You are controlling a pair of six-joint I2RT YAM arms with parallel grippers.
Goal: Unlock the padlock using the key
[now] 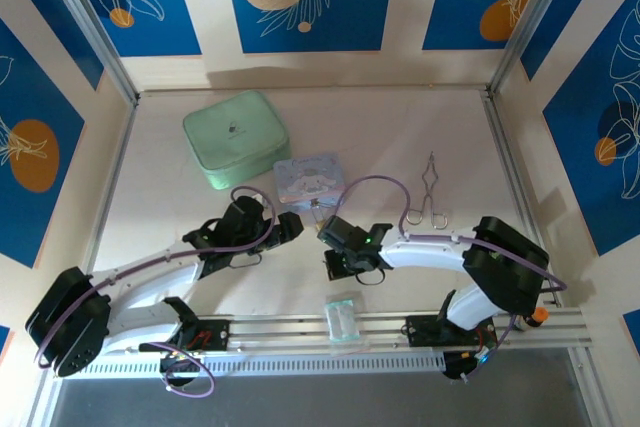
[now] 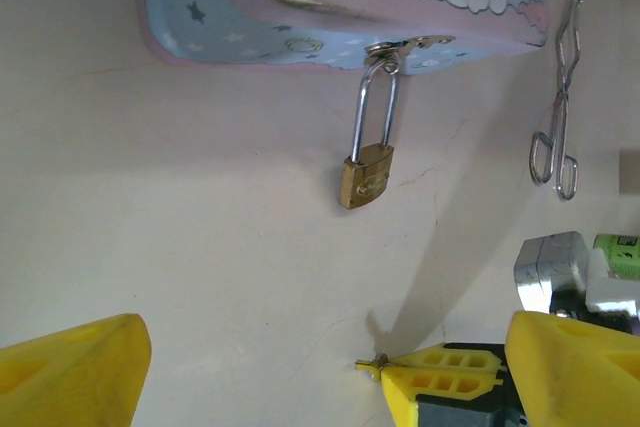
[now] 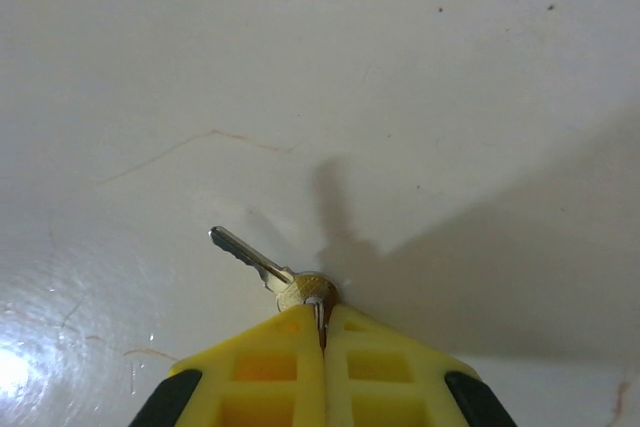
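One key (image 3: 255, 265): head pinched between the pressed-together tips of right gripper (image 3: 322, 332), blade free, just near of padlock (image 2: 365, 175). The padlock is shackled to cartoon box (image 2: 250, 17), mid-table. Left gripper (image 2: 320, 377): spread, empty. Step: key grasped. Next: probably steady the padlock and line the blade up with its near end.

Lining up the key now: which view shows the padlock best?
Left wrist: the padlock lies close and unobstructed, hooked to the hasp of the cartoon box, body and shackle both plain. Top external gives a tiny speck at that box's near edge.
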